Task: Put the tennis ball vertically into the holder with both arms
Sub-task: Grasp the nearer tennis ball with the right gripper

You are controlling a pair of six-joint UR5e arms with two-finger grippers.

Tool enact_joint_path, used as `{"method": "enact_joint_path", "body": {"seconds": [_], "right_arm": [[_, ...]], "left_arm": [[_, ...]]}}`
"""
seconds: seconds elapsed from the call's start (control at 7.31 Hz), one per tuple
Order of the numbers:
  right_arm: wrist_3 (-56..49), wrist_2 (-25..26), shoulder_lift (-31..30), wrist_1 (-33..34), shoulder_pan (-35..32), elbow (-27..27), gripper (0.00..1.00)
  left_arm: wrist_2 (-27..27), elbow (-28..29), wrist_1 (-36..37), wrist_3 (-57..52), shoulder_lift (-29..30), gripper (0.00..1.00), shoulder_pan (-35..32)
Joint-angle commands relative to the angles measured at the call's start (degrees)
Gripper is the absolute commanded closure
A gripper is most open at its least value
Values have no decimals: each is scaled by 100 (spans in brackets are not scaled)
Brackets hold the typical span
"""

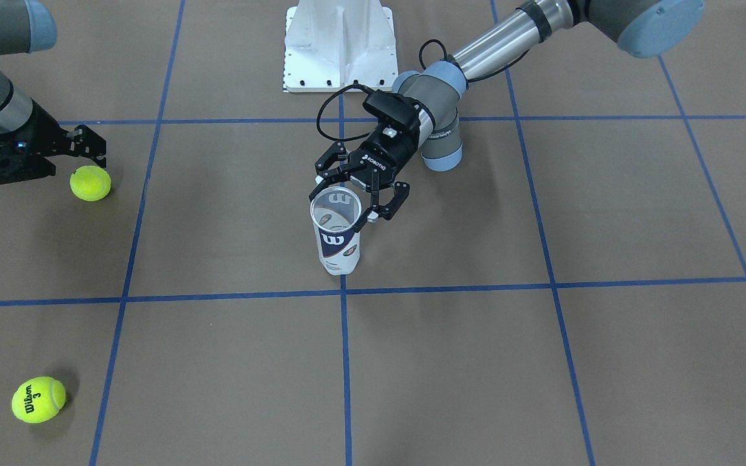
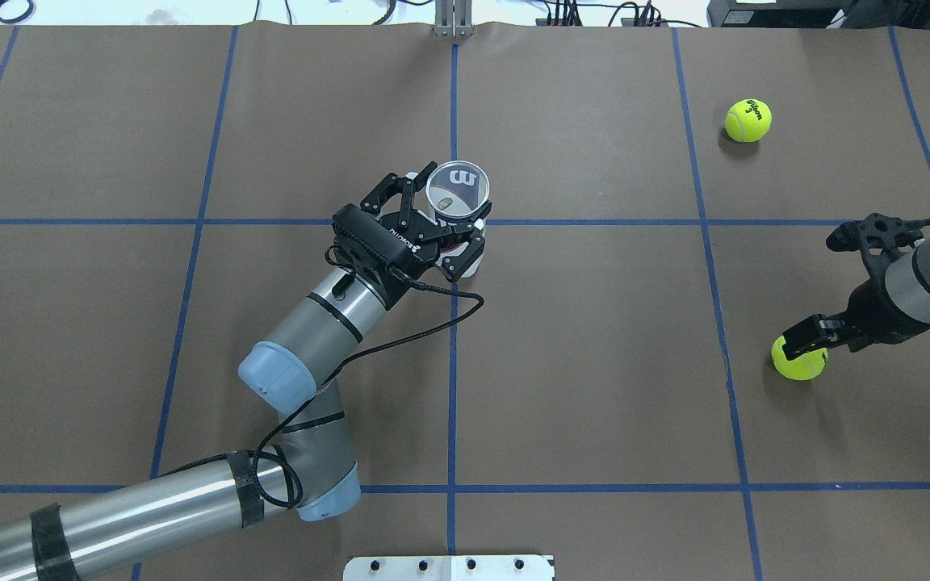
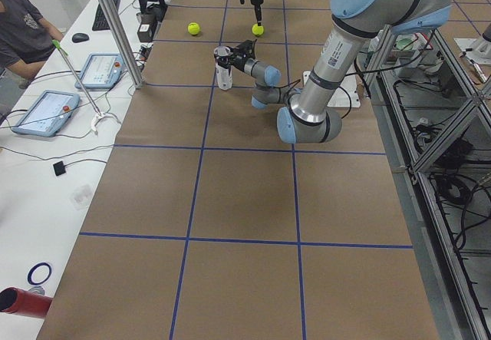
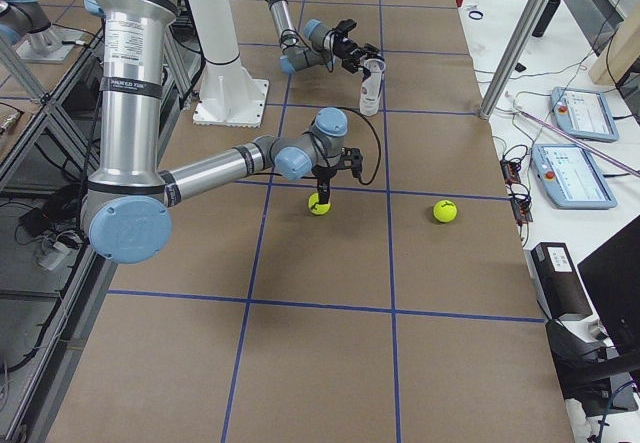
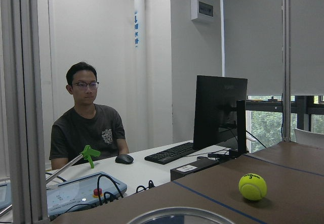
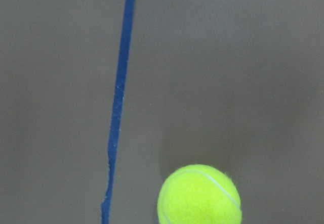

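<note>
Reading the overhead view as a clock face, the holder [image 2: 458, 194] stands upright on the table [image 2: 594, 387] just toward 12 o'clock from centre, with its mouth open and no ball visible inside. The left gripper [image 2: 449, 202] reaches in from 7 o'clock with its jaws spread wide. One finger sits on each side of the can just under the rim, apparently touching the wall, so I judge it is bracing the holder. At about 4 o'clock from the holder a tennis ball [image 2: 800, 363] lies on the table. The right gripper [image 2: 796, 340] hangs close above it, pointing down, with its jaws wide open and not around the ball. A second ball [image 2: 747, 121] sits apart at 2 o'clock. The step in hand looks like the pick-up of the nearer ball. Next, the right jaws need to drop astride the ball and close on it, then carry it toward 10 o'clock to a spot straight above the mouth.
</note>
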State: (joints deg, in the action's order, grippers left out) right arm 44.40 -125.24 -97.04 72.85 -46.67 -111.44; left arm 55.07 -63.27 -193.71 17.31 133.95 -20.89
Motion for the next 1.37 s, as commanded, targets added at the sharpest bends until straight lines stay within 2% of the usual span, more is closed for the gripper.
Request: {"method": "enact_joint_path", "body": {"seconds": [0.0, 0.41, 0.68, 0.82, 0.96, 1.23], "right_arm": [[-10, 359, 0, -8, 263, 148, 1], [43, 360, 378, -8, 281, 526, 1], [43, 360, 353, -8, 308, 545, 3], [69, 342, 379, -8, 308, 545, 76], [60, 273, 379, -8, 299, 536, 100], [69, 220, 396, -8, 299, 405, 100]], "left_arm": [[4, -1, 0, 1, 0, 12, 6], [4, -1, 0, 1, 8, 12, 6], [4, -1, 0, 1, 0, 12, 6], [4, -1, 0, 1, 0, 12, 6], [4, -1, 0, 1, 0, 12, 6], [4, -1, 0, 1, 0, 12, 6]]}}
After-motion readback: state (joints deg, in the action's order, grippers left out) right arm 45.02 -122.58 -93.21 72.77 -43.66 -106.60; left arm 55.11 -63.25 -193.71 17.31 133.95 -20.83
